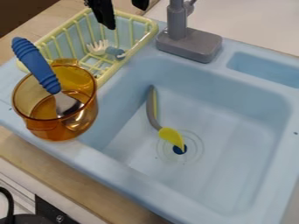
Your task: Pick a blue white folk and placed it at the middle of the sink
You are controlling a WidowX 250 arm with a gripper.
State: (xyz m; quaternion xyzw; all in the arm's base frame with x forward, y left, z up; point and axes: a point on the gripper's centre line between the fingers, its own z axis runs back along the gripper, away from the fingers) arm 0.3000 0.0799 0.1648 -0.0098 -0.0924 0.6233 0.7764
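At the top edge, the black gripper [126,15] hangs above the yellow dish rack, its two fingers spread apart with nothing between them. The fork [108,49] lies inside the rack, below the gripper, with its white tines to the left and its blue handle to the right. The light blue sink [222,131] takes up the middle and right of the view; a spoon [171,135] with a yellow bowl and grey handle rests in it, the bowl over the drain.
The yellow rack [146,37] stands at the sink's upper left. An amber pot [79,124] holding a blue-handled utensil [36,64] sits on the sink's left rim. The grey faucet [189,43] rises from the back rim, right of the rack.
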